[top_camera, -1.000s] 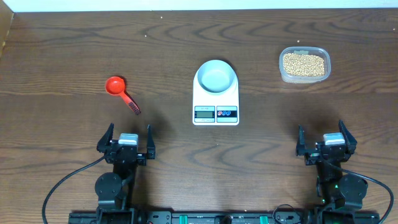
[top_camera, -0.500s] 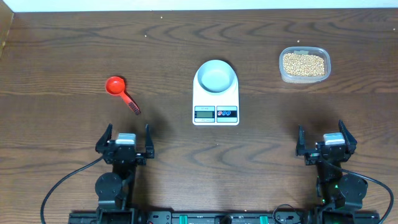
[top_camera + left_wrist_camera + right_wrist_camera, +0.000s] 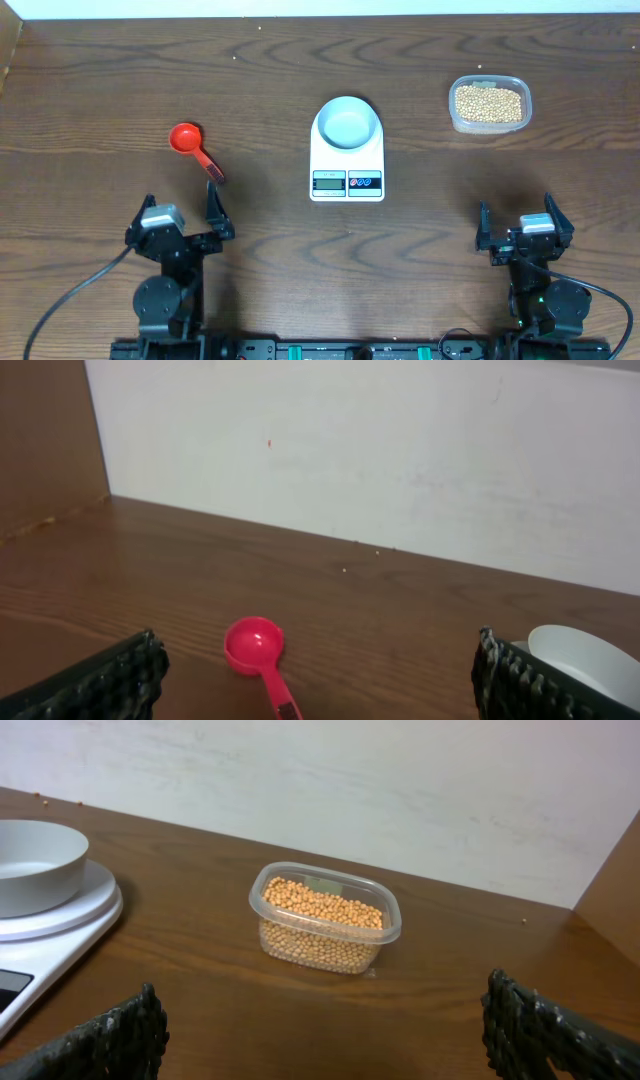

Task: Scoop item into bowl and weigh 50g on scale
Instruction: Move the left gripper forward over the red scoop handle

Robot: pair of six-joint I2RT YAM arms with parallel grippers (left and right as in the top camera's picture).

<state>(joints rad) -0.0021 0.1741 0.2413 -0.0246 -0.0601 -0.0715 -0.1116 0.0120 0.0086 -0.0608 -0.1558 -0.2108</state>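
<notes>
The pale bowl (image 3: pixel 347 123) stands empty on the white scale (image 3: pixel 347 182) at mid-table. The tan beans (image 3: pixel 488 103) fill a clear plastic tub (image 3: pixel 455 118) at the far right. A red scoop (image 3: pixel 190 145) lies at the left, handle toward me. My left gripper (image 3: pixel 181 205) is open near the front edge, just short of the scoop's handle. In the left wrist view the scoop (image 3: pixel 255 644) lies between the open fingers and the bowl (image 3: pixel 590 660) shows at the right edge. My right gripper (image 3: pixel 516 212) is open at the front right, facing the tub (image 3: pixel 324 918), with the bowl (image 3: pixel 35 860) and scale (image 3: pixel 60 935) to its left.
A white wall (image 3: pixel 400 450) runs along the table's far edge. A wooden side panel (image 3: pixel 45 440) stands at the far left. Bare dark wood lies between the scoop, the scale and the tub.
My left arm has swung and shifted to the left, so its open fingers now point toward the red scoop. The right arm has not moved.
</notes>
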